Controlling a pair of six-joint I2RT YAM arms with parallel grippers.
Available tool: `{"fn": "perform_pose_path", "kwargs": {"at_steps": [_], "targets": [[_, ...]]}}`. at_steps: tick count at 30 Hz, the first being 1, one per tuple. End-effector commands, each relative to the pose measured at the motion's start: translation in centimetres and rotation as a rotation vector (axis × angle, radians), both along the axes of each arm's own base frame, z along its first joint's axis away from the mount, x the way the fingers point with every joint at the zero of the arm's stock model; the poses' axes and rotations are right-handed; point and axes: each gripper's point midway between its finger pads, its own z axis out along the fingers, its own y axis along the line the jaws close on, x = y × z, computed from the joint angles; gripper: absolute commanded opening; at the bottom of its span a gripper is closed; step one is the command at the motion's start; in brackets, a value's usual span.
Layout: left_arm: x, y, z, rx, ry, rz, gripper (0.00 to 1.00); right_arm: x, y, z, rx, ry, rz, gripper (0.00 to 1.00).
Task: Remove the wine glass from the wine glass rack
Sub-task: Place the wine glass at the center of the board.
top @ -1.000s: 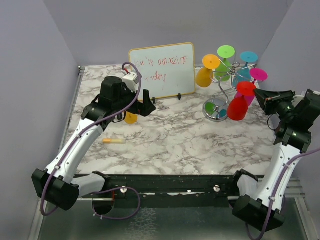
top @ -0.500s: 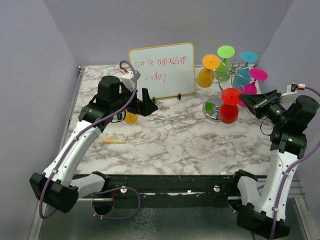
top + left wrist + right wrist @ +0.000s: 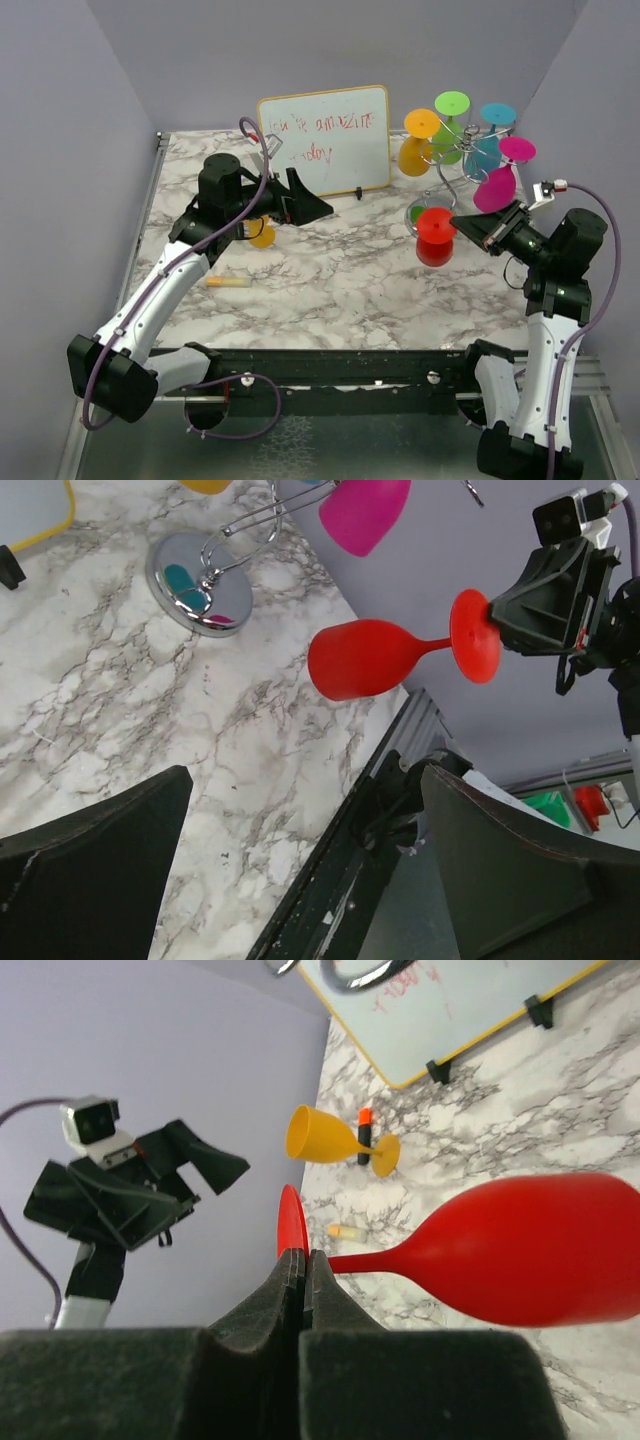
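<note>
The red wine glass (image 3: 436,235) hangs in the air in front of the wine glass rack (image 3: 447,172), clear of its wire arms. It is upside down, bowl (image 3: 540,1250) pointing down at the table. That gripper (image 3: 303,1258) is shut on the rim of the glass's round foot. In the left wrist view the red wine glass (image 3: 365,658) floats above the marble, right of the rack's shiny base (image 3: 198,580). My left gripper (image 3: 315,206) hovers by the whiteboard, jaws wide apart (image 3: 305,773), with nothing between them.
Orange (image 3: 410,142), green (image 3: 451,118), teal (image 3: 490,135) and magenta (image 3: 500,180) glasses hang on the rack. A yellow glass (image 3: 262,235) lies on the marble table (image 3: 350,280) under the left arm, beside a yellowish marker (image 3: 228,282). The whiteboard (image 3: 325,140) stands at the back.
My right gripper has carried the red glass left and forward, away from the rack, lowering it. The left gripper has swung slightly right, staying open.
</note>
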Motion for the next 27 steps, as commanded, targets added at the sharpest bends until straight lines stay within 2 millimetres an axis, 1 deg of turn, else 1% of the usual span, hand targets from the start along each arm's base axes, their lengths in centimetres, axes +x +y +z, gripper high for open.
{"fn": "perform_pose_path", "kwargs": {"at_steps": [1,5,7,9,13,17,21,25,27], "targets": [[0.3,-0.7,0.8,-0.083,0.02,-0.019,0.96,-1.3,2.3,-0.1,0.003,-0.092,0.166,0.01],[1.2,-1.1,-1.4,-0.058,0.069,0.017,0.94,-1.4,3.8,-1.7,-0.031,-0.074,0.279,0.0],[1.2,-1.7,-2.2,-0.054,0.092,0.022,0.94,-1.2,3.9,-2.6,-0.053,-0.054,0.301,0.0],[0.9,-2.4,-2.9,-0.048,0.114,0.009,0.93,-1.2,4.4,-3.3,-0.074,-0.048,0.338,0.01],[-0.2,-4.1,-4.1,-0.041,0.162,-0.052,0.94,-1.8,5.4,-3.2,-0.039,-0.071,0.412,0.01],[-0.9,-5.6,-4.4,-0.032,0.164,-0.077,0.94,-2.4,6.2,-3.2,-0.03,-0.093,0.46,0.01],[-1.0,-6.1,-5.4,-0.025,0.205,-0.065,0.94,-2.6,7.0,-3.7,-0.015,-0.08,0.514,0.0],[-1.0,-6.3,-5.2,-0.037,0.192,-0.039,0.94,-2.2,7.5,-3.8,-0.021,-0.072,0.551,0.01],[-0.9,-6.2,-5.5,-0.034,0.187,-0.023,0.94,-2.0,7.7,-3.8,-0.027,-0.07,0.563,0.01]]}}
